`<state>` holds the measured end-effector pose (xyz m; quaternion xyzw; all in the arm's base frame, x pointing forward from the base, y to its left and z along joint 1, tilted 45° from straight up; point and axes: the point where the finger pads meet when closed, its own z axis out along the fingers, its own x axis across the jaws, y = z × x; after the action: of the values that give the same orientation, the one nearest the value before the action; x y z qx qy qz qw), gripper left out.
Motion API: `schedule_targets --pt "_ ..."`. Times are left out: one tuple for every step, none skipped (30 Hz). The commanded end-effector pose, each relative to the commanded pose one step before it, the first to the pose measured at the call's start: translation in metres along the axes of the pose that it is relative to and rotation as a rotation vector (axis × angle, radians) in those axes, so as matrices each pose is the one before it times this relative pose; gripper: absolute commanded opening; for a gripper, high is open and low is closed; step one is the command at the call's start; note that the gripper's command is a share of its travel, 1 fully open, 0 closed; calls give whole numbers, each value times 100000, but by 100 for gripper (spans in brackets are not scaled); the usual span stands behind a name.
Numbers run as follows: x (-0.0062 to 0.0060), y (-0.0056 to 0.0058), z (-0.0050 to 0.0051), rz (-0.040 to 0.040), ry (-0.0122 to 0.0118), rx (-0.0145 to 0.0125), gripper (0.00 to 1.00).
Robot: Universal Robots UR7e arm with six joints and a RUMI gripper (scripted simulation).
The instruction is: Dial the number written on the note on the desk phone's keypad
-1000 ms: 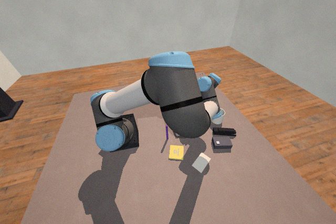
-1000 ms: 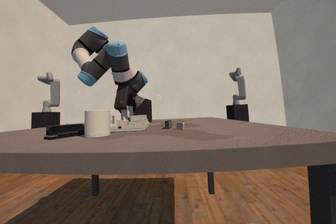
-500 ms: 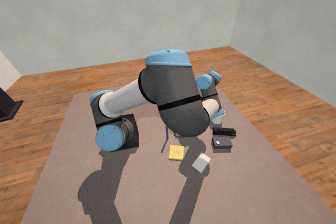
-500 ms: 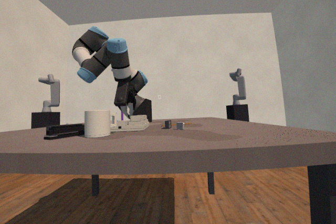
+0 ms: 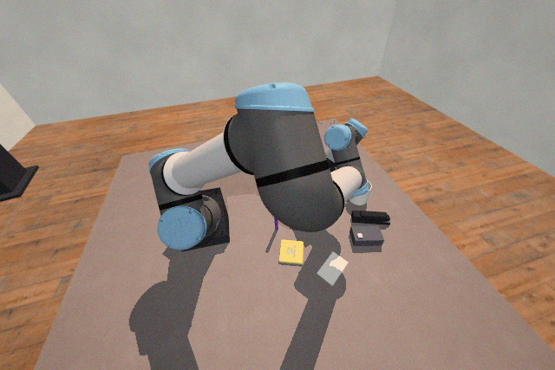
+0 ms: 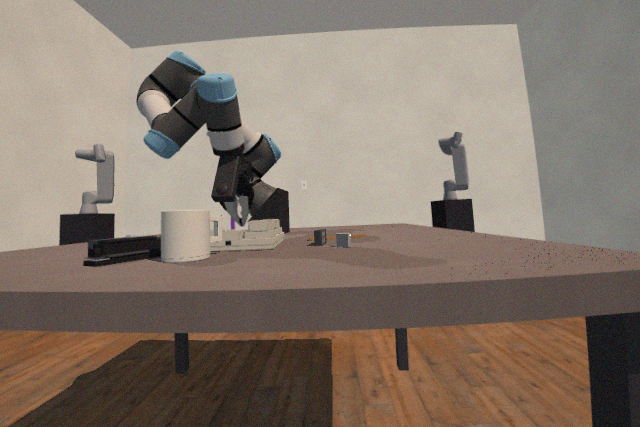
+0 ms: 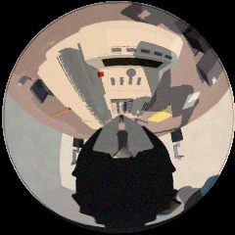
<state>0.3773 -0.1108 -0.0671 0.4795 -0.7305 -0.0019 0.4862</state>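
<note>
The gripper [image 7: 120, 128] has its two jaws pressed tight together with nothing between them, so they make one blunt point, like a single finger. That point hangs right at the keypad [image 7: 123, 105] of the desk phone [image 7: 127, 44], with the small grey keys just past the tips; I cannot tell if the tips are touching a key yet. To one side of the jaws the long grey handset [image 7: 83, 80] lies in its cradle, and it looks like nobody has lifted it. A little red light [image 7: 101, 74] sits between the handset and the keys. On the other side of the jaws, a bit farther out, is the yellow note [image 7: 161, 116] with the number, but the writing is too small to read here. Farther away on the table [image 6: 465, 257] stands a white mug [image 6: 185, 234]. I think the robot is in the middle of dialing, poking keys one at a time. Next it should push straight down on the right key with the closed tips only, then lift up and slide over to the next key, keeping off the handset.
</note>
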Motion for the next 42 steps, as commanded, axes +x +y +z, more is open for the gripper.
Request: schedule_targets --pt "948 303 159 14 -29 122 0" --pt "213 68 47 0 0 0 0" --pt "187 60 42 0 0 0 0" --pt "159 50 35 0 0 0 0" --pt "127 41 28 0 0 0 0" --pt "94 30 21 0 0 0 0" --pt "63 20 14 0 0 0 0" --pt "36 12 8 0 0 0 0" --pt "14 5 3 0 0 0 0" --pt "2 1 1 0 0 0 0" --pt "0 -2 3 0 0 0 0" --pt "0 0 0 0 0 0 0" --pt "0 0 0 0 0 0 0" --pt "0 -11 16 0 0 0 0" --pt "0 -27 38 0 0 0 0" --pt "0 -44 63 0 0 0 0" --pt "0 -60 86 0 0 0 0" --pt "0 -74 106 0 0 0 0" --pt "0 -83 118 0 0 0 0" --pt "0 -85 122 0 0 0 0" --pt "0 -82 118 0 0 0 0" --pt "0 -74 105 0 0 0 0" --pt "0 -60 86 0 0 0 0" --pt "0 -44 63 0 0 0 0" --pt "0 -26 38 0 0 0 0" --pt "0 -11 16 0 0 0 0" --pt "0 -2 3 0 0 0 0" --pt "0 -3 4 0 0 0 0" --pt "0 0 0 0 0 0 0" --pt "0 0 0 0 0 0 0" --pt "0 -11 16 0 0 0 0" --pt "0 -11 16 0 0 0 0" --pt "0 -3 4 0 0 0 0" --pt "0 -3 4 0 0 0 0" --pt "0 -11 16 0 0 0 0" --pt "0 -11 16 0 0 0 0" --pt "0 -3 4 0 0 0 0" --pt "0 -3 4 0 0 0 0" --pt "0 -11 16 0 0 0 0" --pt "0 -11 16 0 0 0 0" --pt "0 -3 4 0 0 0 0" --pt "0 -3 4 0 0 0 0"
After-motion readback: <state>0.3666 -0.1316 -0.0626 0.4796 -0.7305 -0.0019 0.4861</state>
